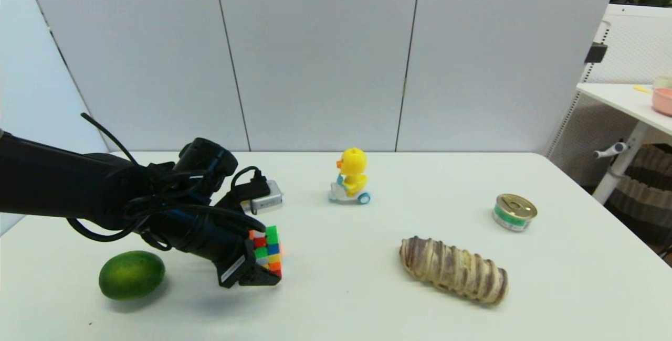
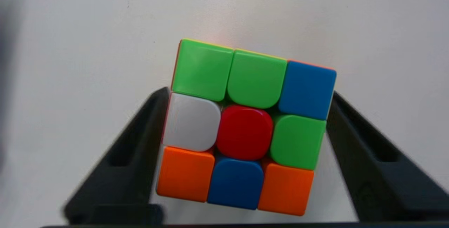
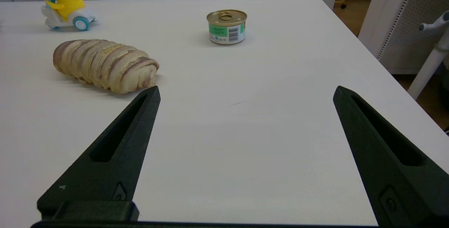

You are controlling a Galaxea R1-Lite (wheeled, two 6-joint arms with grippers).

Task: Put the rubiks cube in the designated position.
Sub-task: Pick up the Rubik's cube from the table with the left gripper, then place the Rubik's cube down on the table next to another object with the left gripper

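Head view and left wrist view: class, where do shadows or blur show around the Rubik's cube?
Head view: soft shadows lie on the table under the lime and the left claw. Left wrist view: the Rubik's cube is sharp; the claw's fingers blur toward the frame edge.

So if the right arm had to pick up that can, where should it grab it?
Probably from above, jaws closing across the round side wall of the can. It stands upright and squat with bare table all around; the bread lies well apart. Avoid the pull-ring lid, which gives no hold.
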